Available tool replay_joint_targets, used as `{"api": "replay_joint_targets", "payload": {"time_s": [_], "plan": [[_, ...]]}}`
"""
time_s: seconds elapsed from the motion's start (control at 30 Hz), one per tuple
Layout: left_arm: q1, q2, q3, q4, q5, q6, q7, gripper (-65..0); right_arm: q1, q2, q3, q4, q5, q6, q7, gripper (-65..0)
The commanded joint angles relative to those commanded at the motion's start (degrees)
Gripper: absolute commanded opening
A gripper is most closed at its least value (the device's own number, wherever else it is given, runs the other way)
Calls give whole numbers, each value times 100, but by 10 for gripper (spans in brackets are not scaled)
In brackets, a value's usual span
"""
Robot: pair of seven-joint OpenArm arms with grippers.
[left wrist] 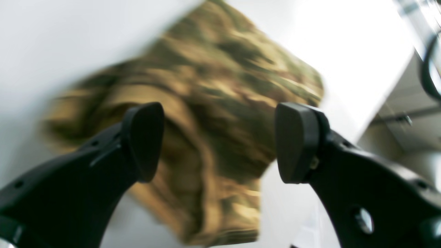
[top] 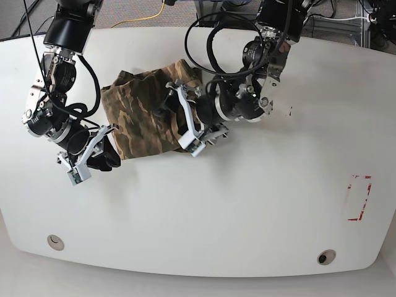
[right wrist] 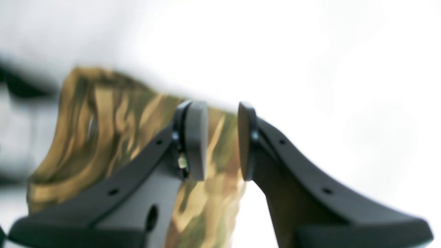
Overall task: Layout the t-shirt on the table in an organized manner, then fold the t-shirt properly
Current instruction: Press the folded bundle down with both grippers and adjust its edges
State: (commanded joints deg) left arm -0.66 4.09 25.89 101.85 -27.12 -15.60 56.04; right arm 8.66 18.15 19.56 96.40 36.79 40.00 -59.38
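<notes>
The t-shirt (top: 145,117) lies folded near the table's (top: 247,210) far edge, left of centre. My left gripper (left wrist: 220,141) hangs over it with jaws wide apart, empty. My right gripper (right wrist: 222,141) is narrowly parted, gripping nothing.

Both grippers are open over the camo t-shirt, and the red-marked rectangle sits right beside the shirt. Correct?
Not quite. The red-marked rectangle lies far from the t-shirt, near the opposite edge of the table, as the base view shows. The rest holds: the left gripper and right gripper are both open at the shirt.
</notes>
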Motion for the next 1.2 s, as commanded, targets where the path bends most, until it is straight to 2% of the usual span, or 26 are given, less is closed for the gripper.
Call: {"api": "replay_joint_targets", "payload": {"time_s": [0.13, 0.3, 0.4, 0.57, 0.63, 0.77, 0.97, 1.2], "plan": [[44, -97, 308, -9, 35, 0, 0, -186, 299, -35, -193, -545, -404, 0, 70, -504], [26, -123, 343, -9, 211, -18, 0, -186, 352, -35, -686, -1099, -862, 0, 853, -504], [18, -237, 431, -18, 281, -220, 0, -186, 352, -114, -949, -1565, -1116, 0, 1327, -507], [18, -589, 686, -141, 615, -765, 0, -186, 229, -158, -1037, -2259, -1345, 0, 2215, -509], [-18, -695, 791, -360, 774, -879, 0, -186, 185, -141, -1037, -2462, -1363, 0, 2488, -510], [-492, -905, 1099, -1319, 1037, -888, -53, -186, -79, -97, -958, -2549, -1345, 0, 2884, -512], [-1257, -1116, 1389, -2347, 686, -897, -273, -186, -677, 9, -466, -1969, -1231, 0, 2892, -512], [-1969, -1275, 1820, -2462, 246, -897, -290, -186, -1512, 0, -273, -1204, -1213, 0, 2866, -512]]}}
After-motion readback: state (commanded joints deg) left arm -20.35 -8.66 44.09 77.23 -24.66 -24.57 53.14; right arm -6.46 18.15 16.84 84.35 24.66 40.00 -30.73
